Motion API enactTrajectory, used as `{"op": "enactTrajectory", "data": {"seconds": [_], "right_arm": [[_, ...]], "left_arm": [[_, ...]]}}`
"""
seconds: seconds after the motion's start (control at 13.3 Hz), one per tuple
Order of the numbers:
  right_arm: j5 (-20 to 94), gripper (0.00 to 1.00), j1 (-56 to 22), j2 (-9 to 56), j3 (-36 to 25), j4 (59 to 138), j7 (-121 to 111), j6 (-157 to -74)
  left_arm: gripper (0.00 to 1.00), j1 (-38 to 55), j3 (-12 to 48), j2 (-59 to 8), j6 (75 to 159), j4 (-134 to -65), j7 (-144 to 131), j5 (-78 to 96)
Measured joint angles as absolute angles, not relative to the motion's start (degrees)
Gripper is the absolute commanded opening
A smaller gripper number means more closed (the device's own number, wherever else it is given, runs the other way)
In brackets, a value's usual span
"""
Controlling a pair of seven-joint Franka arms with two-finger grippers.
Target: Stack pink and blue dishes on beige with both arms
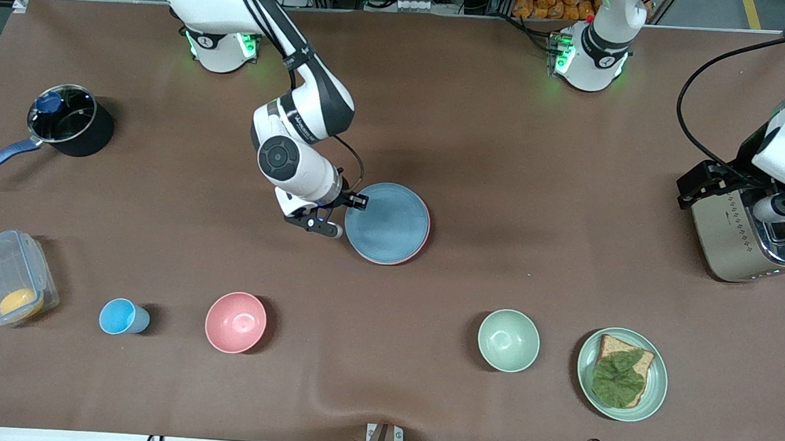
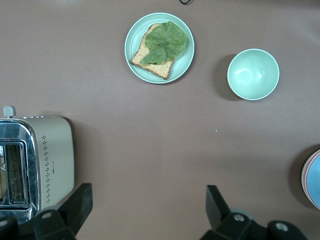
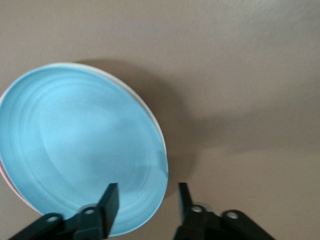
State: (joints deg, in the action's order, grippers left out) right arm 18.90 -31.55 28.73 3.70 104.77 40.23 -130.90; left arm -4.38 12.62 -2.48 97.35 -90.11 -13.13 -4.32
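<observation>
The right end effector (image 1: 339,216) sits at the edge of a blue plate (image 1: 387,223) near the middle of the brown desk (image 1: 478,151), its two fingers (image 3: 107,202) spread apart with the plate's rim between them and neither finger clamped on it. The blue plate lies on top of a pink plate (image 1: 418,248), of which only a thin crescent of rim shows beneath it; whether a beige plate lies under the pair cannot be told. The left end effector (image 2: 147,205) hangs high over the left arm's end of the desk, beside a silver toaster (image 1: 746,235), its fingers held wide apart and gripping nothing, the arm waiting. Below it, nearer the front camera, a pale green plate (image 1: 655,380) carries a slice of bread (image 1: 613,346) topped with a lettuce leaf (image 1: 618,379), and a pale green bowl (image 1: 508,340) stands just beside that plate, toward the right arm's end. Nearer the front camera than the right end effector stand a pink bowl (image 1: 235,322) and a small blue cup (image 1: 122,317). Toward the right arm's end of the desk, a clear plastic box (image 1: 7,277) holds something orange, and a black saucepan (image 1: 68,122) with a blue handle stands well apart from the stacked plates.
</observation>
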Motion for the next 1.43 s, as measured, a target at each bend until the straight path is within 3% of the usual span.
{"op": "enactTrajectory", "data": {"seconds": [0.23, 0.6, 1.05, 1.43], "right_arm": [[14.51, 1.0, -29.77, 26.85, -0.13, 104.06, 36.81, -125.27], [7.92, 1.0, -17.96, 20.55, -1.92, 105.18, 21.31, -117.43], [5.41, 1.0, -8.39, 10.35, -2.0, 118.94, 7.75, -123.3], [5.38, 1.0, -0.37, 6.65, -2.06, 119.45, -2.12, -121.01]], "left_arm": [[1.0, -4.39, 12.63, -2.48, 97.33, -90.12, -13.13, -4.32], [1.0, -4.4, 12.62, -2.47, 97.32, -90.12, -13.13, -4.32], [1.0, -4.44, 12.6, -2.48, 97.33, -90.13, -13.13, -4.32], [1.0, -4.45, 12.59, -2.49, 97.33, -90.13, -13.13, -4.32]]}}
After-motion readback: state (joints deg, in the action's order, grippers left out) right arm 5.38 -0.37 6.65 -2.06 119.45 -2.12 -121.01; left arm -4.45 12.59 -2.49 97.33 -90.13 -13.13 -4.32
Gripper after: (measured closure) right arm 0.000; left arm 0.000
